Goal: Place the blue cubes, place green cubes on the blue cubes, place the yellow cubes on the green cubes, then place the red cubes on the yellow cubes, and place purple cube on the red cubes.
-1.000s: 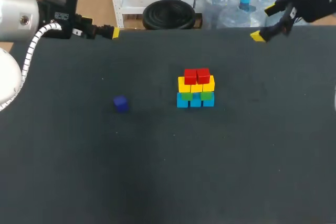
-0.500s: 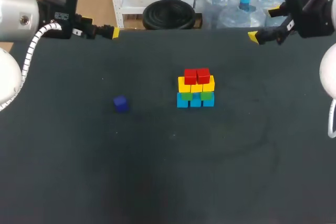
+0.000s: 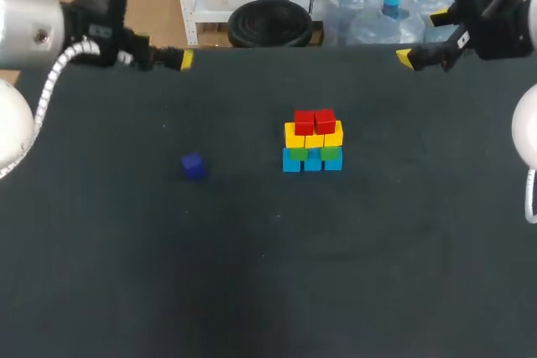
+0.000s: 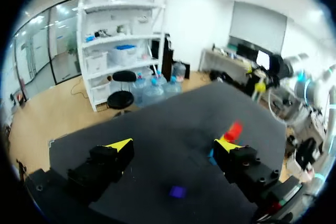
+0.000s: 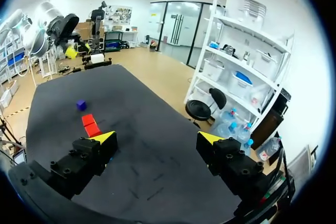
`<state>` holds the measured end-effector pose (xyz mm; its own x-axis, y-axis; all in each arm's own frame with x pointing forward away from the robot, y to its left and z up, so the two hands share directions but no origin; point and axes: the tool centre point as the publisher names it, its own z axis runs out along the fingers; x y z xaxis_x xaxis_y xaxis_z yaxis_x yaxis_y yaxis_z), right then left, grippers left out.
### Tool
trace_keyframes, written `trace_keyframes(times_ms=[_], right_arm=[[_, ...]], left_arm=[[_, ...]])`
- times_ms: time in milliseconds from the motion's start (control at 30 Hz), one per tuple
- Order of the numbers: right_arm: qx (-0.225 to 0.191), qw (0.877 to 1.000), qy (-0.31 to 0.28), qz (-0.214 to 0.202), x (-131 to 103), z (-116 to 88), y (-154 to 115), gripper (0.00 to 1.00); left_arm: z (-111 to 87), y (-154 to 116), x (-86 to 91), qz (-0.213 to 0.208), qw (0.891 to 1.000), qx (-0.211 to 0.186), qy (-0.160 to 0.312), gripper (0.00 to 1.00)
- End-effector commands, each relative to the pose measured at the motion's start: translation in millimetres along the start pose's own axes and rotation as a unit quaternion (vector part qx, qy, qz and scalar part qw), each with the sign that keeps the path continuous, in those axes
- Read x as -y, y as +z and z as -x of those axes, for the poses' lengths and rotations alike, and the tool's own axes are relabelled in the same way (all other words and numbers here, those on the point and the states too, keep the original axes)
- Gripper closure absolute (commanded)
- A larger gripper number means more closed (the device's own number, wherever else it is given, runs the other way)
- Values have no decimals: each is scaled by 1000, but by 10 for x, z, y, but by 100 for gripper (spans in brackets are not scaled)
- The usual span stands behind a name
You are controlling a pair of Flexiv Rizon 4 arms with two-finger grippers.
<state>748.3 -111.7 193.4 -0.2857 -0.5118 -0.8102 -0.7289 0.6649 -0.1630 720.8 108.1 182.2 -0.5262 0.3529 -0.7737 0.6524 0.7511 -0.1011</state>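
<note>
Cube stack, blue through red, stands near tabletop centre; purple cube lies apart toward left edge, unplaced. Left gripper and right gripper: spread, empty, near far edge.

A stack of cubes is standing near the middle of the table, with a lone cube lying well apart on its left. The left gripper and right gripper are hanging over the far corners.

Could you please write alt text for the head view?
A stack of cubes, blue, green, yellow then red upward, stands mid-table; a purple cube lies apart to its left. The left gripper and right gripper hover at the far edge.
</note>
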Motion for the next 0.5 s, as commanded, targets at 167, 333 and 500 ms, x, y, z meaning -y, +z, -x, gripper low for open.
trace_keyframes(times_ms=[167,333,500], right_arm=[[-4,999,0,-38,-34,13,-3,0],[-4,999,0,-38,-34,13,-3,0],[-4,999,0,-38,-34,13,-3,0]], left_arm=[[-534,215,6,-61,959,-271,57,0],[-743,467,16,-93,940,-323,66,0],[-981,736,-13,-95,917,-381,68,0]])
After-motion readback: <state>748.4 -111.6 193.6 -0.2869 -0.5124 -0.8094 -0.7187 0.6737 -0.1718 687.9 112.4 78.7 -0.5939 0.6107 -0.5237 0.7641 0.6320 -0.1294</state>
